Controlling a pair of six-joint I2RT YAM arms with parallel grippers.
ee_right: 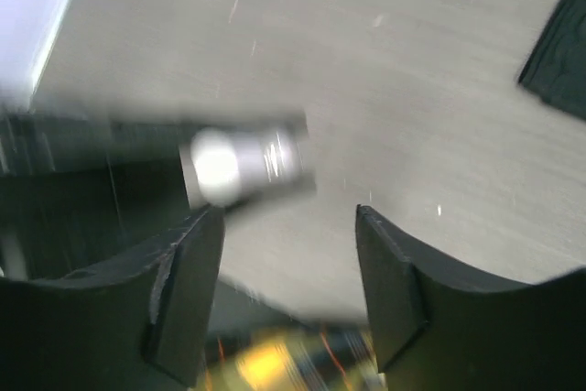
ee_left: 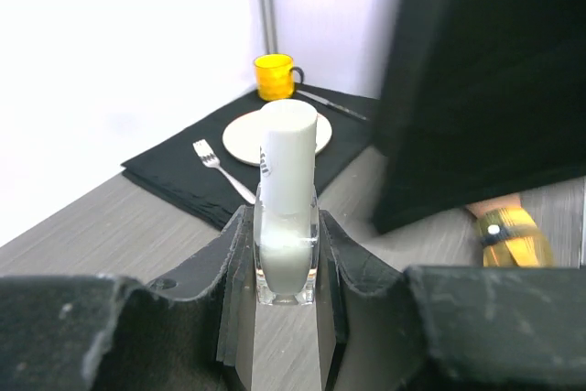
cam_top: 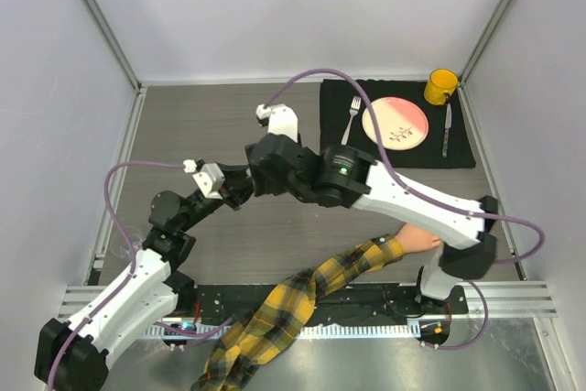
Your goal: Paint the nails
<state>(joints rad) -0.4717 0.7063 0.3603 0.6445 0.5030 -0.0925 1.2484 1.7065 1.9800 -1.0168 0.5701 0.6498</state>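
While the left gripper is clenched on a small clear bottle with a white cap, holding it upright between its two dark fingers, the right gripper is released, its fingers spread with nothing between them. In the right wrist view, which is blurred, the white-capped bottle shows left of centre, just above the left finger and clear of both. Seen from above, the two arms meet near the middle of the grey table, the right arm reaching in from the lower right and the left arm from the lower left. A peach mannequin hand lies at the lower right of that view, its fingertips covered by the right arm, so its nails cannot be made out. Its yellow-and-black plaid sleeve trails down and to the left, over the metal rail at the near edge. At the upper right of the top view a black mat carries a pink-and-cream plate, with a fork to its left, a knife to its right and a yellow mug at the mat's upper right corner.
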